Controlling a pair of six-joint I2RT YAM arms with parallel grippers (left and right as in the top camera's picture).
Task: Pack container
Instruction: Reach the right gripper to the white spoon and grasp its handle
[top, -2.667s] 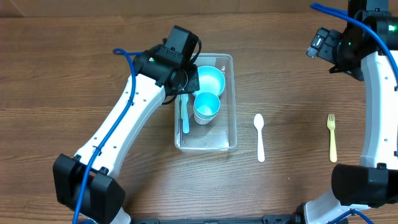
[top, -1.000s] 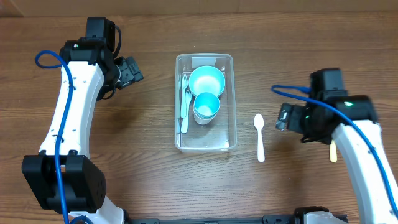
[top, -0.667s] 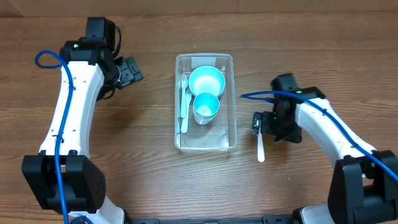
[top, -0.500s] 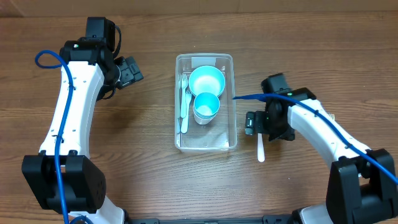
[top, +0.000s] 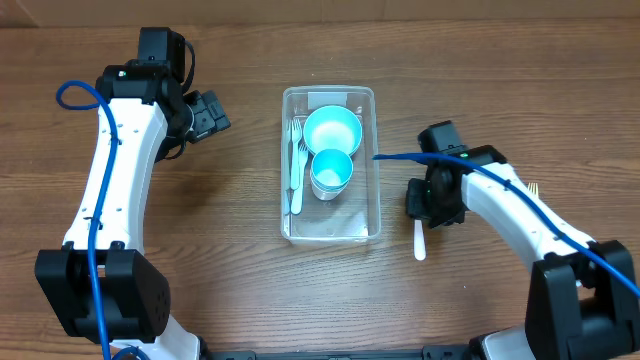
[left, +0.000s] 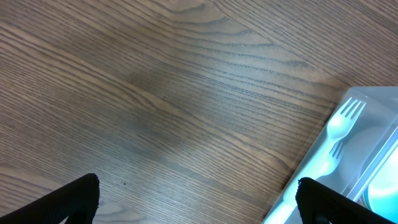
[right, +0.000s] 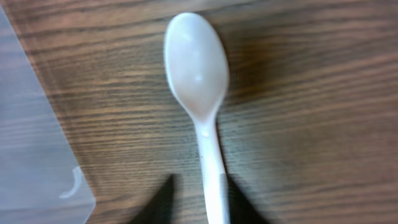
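Container (top: 329, 91): centre of the worktop (top: 230, 270), long axis running away from me, between my two arms. Inside it are a light-blue bowl (top: 332, 128), a cup (top: 332, 170) on the near side of the bowl, and forks (top: 296, 165) along the left wall. The near end of its floor is bare.

White spoon (right: 198, 68): on the wood just beside the container's right wall and parallel to it, bowl end far, handle toward me.

Right jaws: low over the handle, parted narrowly with one finger on each side, holding nothing. The container lies immediately to their left.

Left jaws: wide apart, empty, well off to the container's left.

Judgement: the right arm (top: 500, 205) is nearer, so close across the handle, lift, then carry left. The wood around the spoon is flat and bare. The thin handle may slip.
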